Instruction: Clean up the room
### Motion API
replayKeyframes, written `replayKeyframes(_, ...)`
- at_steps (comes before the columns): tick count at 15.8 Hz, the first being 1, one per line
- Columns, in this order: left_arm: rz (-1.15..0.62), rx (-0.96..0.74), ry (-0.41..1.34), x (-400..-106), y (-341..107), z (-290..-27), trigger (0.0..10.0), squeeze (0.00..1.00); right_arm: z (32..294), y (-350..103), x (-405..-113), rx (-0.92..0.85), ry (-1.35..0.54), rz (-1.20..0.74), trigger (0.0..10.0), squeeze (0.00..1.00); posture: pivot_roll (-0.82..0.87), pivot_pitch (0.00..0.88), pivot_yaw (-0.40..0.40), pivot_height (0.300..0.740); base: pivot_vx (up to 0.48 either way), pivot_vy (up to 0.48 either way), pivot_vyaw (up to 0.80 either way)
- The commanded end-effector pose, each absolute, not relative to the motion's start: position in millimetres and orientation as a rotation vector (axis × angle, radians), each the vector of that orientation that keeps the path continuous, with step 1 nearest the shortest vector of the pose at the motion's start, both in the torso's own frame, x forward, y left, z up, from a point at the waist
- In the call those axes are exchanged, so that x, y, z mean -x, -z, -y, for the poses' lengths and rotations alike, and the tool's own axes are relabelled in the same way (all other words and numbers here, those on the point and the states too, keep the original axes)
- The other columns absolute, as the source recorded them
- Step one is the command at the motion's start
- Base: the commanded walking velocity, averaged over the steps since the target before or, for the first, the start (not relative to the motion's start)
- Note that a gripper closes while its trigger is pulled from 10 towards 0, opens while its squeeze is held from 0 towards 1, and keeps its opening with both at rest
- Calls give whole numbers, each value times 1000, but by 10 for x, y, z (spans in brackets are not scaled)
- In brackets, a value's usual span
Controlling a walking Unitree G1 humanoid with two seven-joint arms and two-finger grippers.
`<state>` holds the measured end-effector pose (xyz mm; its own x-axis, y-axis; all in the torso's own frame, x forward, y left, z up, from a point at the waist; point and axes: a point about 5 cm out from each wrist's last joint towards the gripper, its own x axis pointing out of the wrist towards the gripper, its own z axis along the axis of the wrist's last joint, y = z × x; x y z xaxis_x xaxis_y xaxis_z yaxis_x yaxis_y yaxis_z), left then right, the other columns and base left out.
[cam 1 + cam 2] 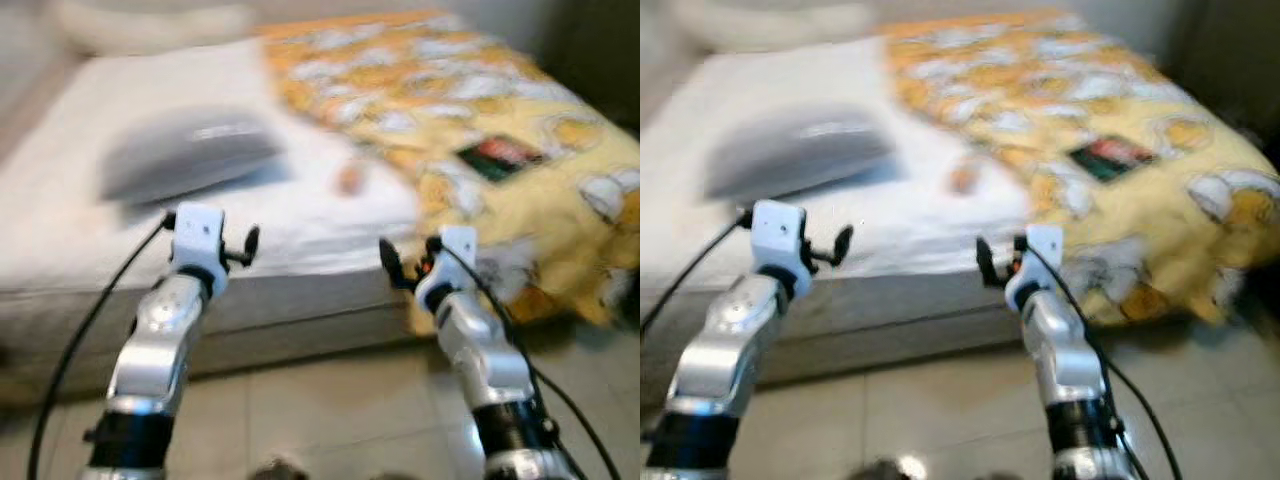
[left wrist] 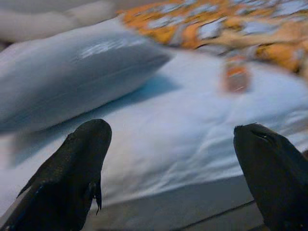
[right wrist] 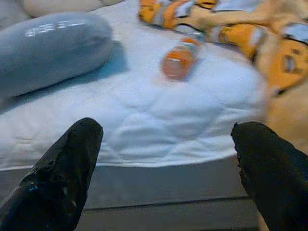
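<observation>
A small orange bottle (image 1: 349,179) lies on the bed's white sheet (image 1: 290,225), between a grey pillow (image 1: 190,155) and a rumpled yellow-and-orange blanket (image 1: 480,110). A dark red-and-green packet (image 1: 500,155) rests on the blanket. My left gripper (image 1: 240,248) is held open in front of the mattress edge, below the pillow. My right gripper (image 1: 405,268) is open too, low at the bed's edge just before the blanket's hanging corner. In the right wrist view the bottle (image 3: 180,58) lies ahead, between and beyond the black fingers (image 3: 67,168). The head views are blurred.
The grey side of the mattress (image 1: 300,310) runs across in front of both arms. Pale floor tiles (image 1: 330,410) lie below. The blanket hangs over the bed's right corner (image 1: 560,290). A light pillow (image 1: 140,25) lies at the head of the bed.
</observation>
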<state>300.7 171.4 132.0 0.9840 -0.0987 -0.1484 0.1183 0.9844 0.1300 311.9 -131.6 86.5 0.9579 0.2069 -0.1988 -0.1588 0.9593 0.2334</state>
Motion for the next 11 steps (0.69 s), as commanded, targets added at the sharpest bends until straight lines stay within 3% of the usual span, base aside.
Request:
replayKeyframes(1,-116,-128,96,-3036,-1365,-1724,10000,0,1333,-966,-3171,-240,-168,-185,10000,0,-92,0,27,740,0,0,0)
replayKeyframes(9,-81,-128,94,-3094,-1424,-1701,10000,0,1407,-1045,-3246,-169,-147,-152,10000,0,-86,0,21,740,0,0,0)
replayKeyframes(11,-77,-125,101,-3104,-1429,-1683,10000,0,1417,-1053,-3256,-178,-148,-154,10000,0,-87,0,20,740,249,0,0)
